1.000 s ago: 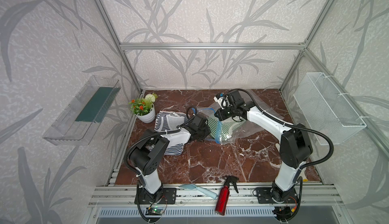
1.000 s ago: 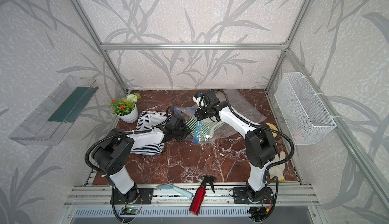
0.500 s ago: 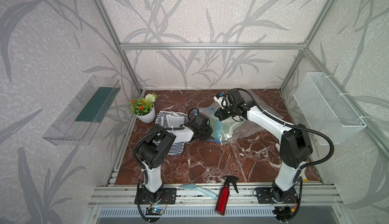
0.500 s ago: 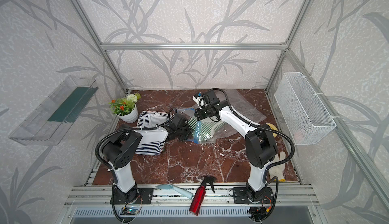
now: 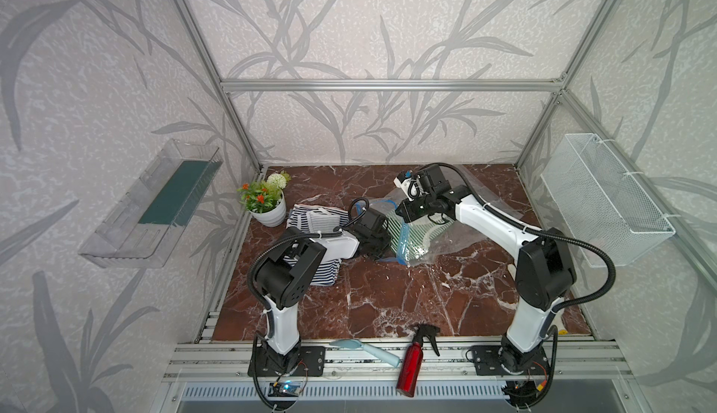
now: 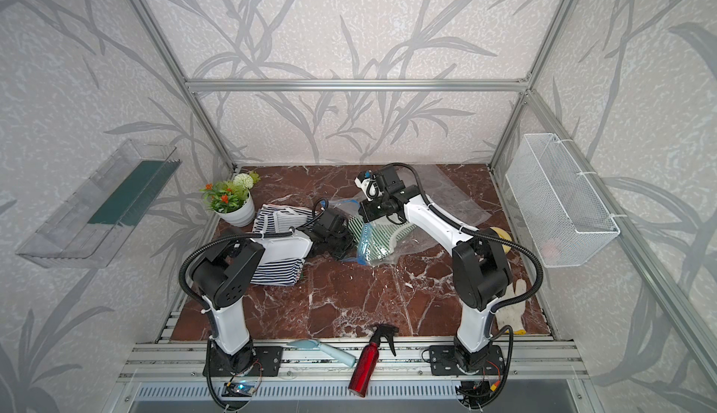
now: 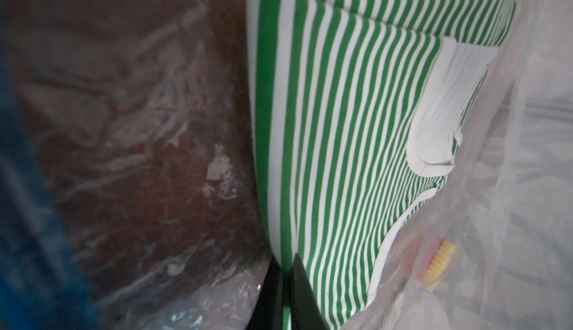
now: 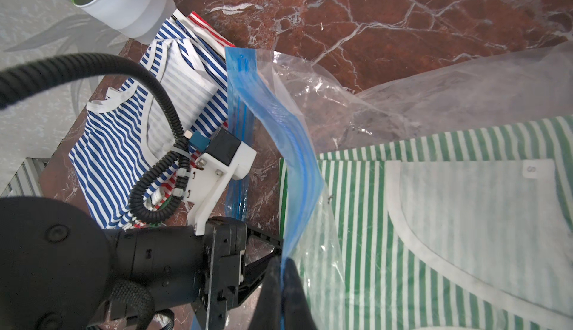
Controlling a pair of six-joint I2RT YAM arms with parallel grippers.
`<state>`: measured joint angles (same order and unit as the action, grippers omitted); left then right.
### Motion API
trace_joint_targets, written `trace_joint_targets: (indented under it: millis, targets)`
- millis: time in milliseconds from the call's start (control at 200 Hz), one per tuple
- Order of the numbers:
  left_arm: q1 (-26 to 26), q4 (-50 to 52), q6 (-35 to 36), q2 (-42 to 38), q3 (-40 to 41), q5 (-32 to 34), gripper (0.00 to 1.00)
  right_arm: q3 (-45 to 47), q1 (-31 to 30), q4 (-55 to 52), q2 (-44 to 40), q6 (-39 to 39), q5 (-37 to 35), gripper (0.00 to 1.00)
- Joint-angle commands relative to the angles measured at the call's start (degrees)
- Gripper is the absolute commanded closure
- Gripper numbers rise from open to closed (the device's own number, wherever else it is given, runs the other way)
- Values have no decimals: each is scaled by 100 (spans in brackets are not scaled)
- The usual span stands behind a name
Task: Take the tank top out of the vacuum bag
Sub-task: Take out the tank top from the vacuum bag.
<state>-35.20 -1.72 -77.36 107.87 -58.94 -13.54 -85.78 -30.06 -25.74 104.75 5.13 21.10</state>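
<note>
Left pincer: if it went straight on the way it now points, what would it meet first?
The left pincer is shut on the edge of the green-striped tank top, so it would push into more of that fabric, probably before reaching the vacuum bag wall.

Seen from above, the left arm [image 5: 289, 271] rises from its base at 7 o'clock of the table [image 5: 388, 298], folds sharply at the elbow and lays its white forearm low toward 2 o'clock. There the left gripper [image 7: 286, 266] has its black fingers pressed together on the edge of the tank top [image 7: 341, 127]. The right arm [image 5: 543, 271] rises from 5 o'clock and stretches its forearm toward 10 o'clock with the wrist angled down, and the right gripper [image 8: 280, 266] is pinched closed on the blue zip strip of the vacuum bag [image 8: 269, 111], near the left gripper.
</note>
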Motion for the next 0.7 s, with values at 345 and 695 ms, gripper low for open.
trace_joint_targets:
  millis: [345,695]
  targets:
    - [144,946,530,-617,-599,258,100,-211,1,-225,32,-47,-98,100]
    - [486,1903,663,-1335,-656,133,100,-286,44,-362,149,-62,-88,100]
